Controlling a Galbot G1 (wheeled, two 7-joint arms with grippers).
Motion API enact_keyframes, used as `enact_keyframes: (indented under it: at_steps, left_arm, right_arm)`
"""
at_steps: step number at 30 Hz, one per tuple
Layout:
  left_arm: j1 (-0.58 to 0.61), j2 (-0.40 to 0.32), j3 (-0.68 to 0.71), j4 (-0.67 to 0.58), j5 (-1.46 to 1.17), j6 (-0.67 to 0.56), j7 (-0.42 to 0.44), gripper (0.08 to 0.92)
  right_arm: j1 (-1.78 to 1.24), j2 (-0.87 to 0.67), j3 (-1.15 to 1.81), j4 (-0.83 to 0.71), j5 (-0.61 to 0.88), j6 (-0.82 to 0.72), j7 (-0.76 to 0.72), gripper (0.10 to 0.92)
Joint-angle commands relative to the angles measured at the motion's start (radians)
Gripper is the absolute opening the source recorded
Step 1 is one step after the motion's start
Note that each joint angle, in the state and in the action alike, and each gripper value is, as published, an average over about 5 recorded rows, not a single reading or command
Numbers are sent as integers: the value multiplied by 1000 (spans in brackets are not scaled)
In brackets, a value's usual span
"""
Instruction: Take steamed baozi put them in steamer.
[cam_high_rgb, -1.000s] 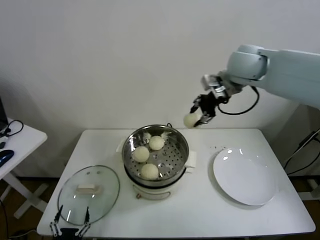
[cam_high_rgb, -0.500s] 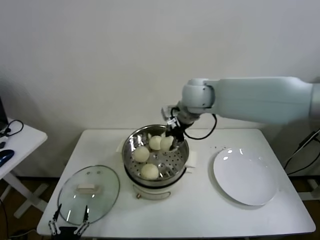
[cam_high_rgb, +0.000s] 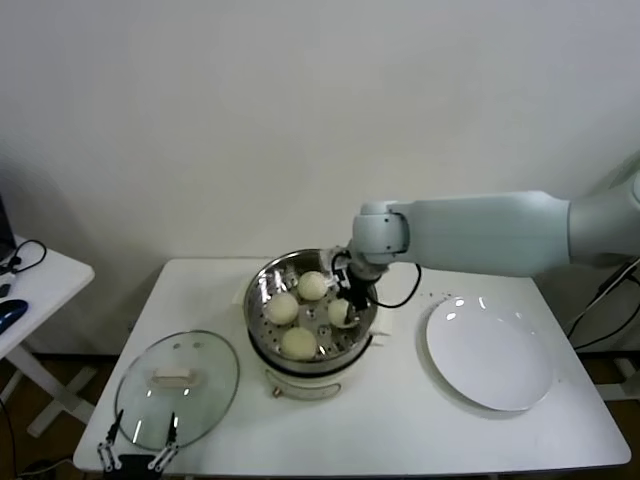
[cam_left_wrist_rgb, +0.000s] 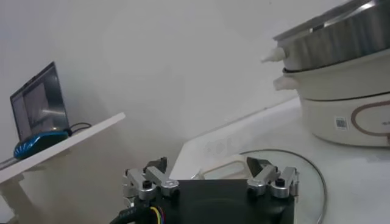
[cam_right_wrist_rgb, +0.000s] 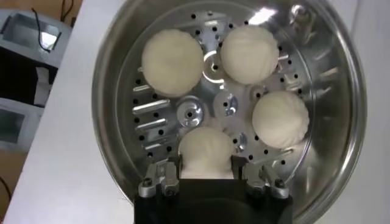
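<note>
The steamer (cam_high_rgb: 262, 281) is a shiny perforated basket on a cream cooker base, mid-table. Three steamed baozi (cam_high_rgb: 283, 307) (cam_high_rgb: 313, 285) (cam_high_rgb: 298, 342) lie on its floor. My right gripper (cam_high_rgb: 345, 305) reaches down into the basket's right side, starting to open around one more baozi (cam_high_rgb: 342, 313) that sits at floor level. In the right wrist view that bun (cam_right_wrist_rgb: 206, 149) fills the gap of the right gripper (cam_right_wrist_rgb: 206, 163), both fingers against its sides, with the other three (cam_right_wrist_rgb: 172, 62) (cam_right_wrist_rgb: 250, 53) (cam_right_wrist_rgb: 280, 119) beyond. My left gripper (cam_high_rgb: 143, 432) hangs open, parked at the table's front left.
A round glass lid (cam_high_rgb: 178, 385) lies flat at the front left, just under the left gripper (cam_left_wrist_rgb: 207, 167). A white plate (cam_high_rgb: 490, 352) lies bare to the steamer's right. A side table (cam_high_rgb: 40, 290) with a blue mouse stands off the left edge.
My right arm swung left from beyond the steamer with the baozi and lowered it into the basket, down to the perforated floor. The left arm stayed still.
</note>
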Motion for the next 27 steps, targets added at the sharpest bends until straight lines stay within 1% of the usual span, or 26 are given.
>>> enact_keyframes:
  at_steps: [1,3,6,9,11,14,17,20,23,25,27]
  left_arm:
    - [-1,0,-2,5,1,-1,-1,823]
    - [-1,0,-3,4,1,0,-1,823]
    - [0,1,-4,4,3,0,-1,823]
    - [1,2,-4,-1,5,2,0,823]
    - [3,3,-3,-7,6,3,1,823]
    - [7,4,-1,-12,12,5,2,823]
    - [12,4,0,-16,16,4,2,823]
    - [15,3,4,-18,16,4,1,823]
    - [13,4,10,-16,14,-2,-1,823]
    - [11,6,14,-9,9,-13,-4,823]
    - [8,10,20,-2,1,-30,-6,823]
  right_arm:
    - [-58,8,35,-33,-13,-24,37,568]
    - [-32,-6,50,-30,33,-21,30,607]
    - [45,-40,49,-16,103,-3,2,693]
    - [126,-91,53,-3,136,21,-43,773]
    - [175,-135,66,9,173,28,-58,806]
    - [233,-207,97,35,259,33,-43,820]
    - [211,-295,186,78,349,46,56,822]
    - [123,-402,302,133,360,88,207,823]
    - [-52,-510,478,188,319,119,356,823]
    - [-244,-570,661,207,266,154,431,823]
    - [-448,-620,836,211,202,224,496,823]
